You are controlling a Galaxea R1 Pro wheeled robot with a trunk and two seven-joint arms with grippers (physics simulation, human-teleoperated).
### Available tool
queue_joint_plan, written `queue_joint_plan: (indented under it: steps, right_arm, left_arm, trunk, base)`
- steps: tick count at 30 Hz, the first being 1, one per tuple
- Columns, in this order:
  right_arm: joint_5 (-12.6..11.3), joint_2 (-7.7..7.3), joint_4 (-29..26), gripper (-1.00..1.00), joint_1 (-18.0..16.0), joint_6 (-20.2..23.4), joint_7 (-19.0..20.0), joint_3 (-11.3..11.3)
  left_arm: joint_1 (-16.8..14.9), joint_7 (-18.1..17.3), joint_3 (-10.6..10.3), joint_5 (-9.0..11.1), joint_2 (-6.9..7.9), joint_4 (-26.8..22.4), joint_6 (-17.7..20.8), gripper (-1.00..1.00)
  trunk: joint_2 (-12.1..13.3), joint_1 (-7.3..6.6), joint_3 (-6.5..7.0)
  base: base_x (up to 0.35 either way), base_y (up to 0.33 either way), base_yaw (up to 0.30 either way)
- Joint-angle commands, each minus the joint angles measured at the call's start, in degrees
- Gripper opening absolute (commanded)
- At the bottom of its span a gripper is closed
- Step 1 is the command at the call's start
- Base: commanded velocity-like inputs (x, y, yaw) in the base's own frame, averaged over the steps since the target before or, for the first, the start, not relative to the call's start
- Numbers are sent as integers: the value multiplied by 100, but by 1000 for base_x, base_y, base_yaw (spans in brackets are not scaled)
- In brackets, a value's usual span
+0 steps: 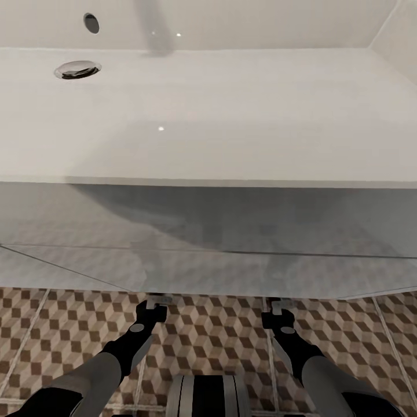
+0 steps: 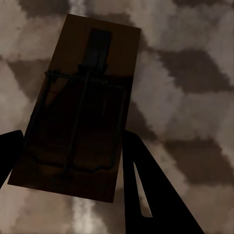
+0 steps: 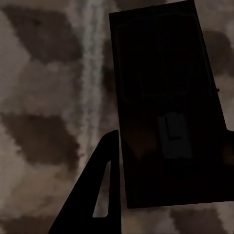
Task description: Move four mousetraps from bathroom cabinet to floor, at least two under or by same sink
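Dark in the shade, one mousetrap [image 2: 78, 112] lies between the fingers of my left gripper [image 2: 71, 134], which is shut on its long edges just above the cube-patterned bathroom floor [image 2: 185, 97]. My right gripper [image 3: 171, 134] holds a second mousetrap [image 3: 165, 97] the same way; one finger [image 3: 97, 195] presses its edge, the other is mostly hidden. From the head camera, both arms reach low, with the left gripper [image 1: 152, 306] and right gripper [image 1: 279, 308] just in front of the white vanity [image 1: 208, 249] that carries the bathroom sink [image 1: 231, 121]. The cabinet is out of view.
The sink's basin has a chrome drain [image 1: 77, 69] at the far left and an overflow hole [image 1: 91, 22] above it. Patterned bathroom floor [image 1: 214, 341] runs in front of the vanity. My own base [image 1: 208, 397] sits between the arms.
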Motion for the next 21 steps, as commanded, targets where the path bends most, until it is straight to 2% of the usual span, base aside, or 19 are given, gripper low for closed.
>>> queue_joint_plan:
  steps: [1,15,21]
  right_arm:
    - [48,5,6,-100,-3,-23,4,-50]
    - [48,8,6,-100,-3,-23,40,-51]
    - [48,8,6,-100,-3,-23,40,-51]
  left_arm:
    - [-3,44,-47,-9,2,6,-18,-100]
    - [-3,52,-64,-20,-7,6,-60,-100]
    - [-3,52,-64,-21,-2,6,-65,-100]
  trunk:
    - [-1,-1,-3]
    - [-1,-1,-3]
    - [-1,-1,-3]
  base:
    - [0,0,0]
    - [0,0,0]
    - [135,0,0]
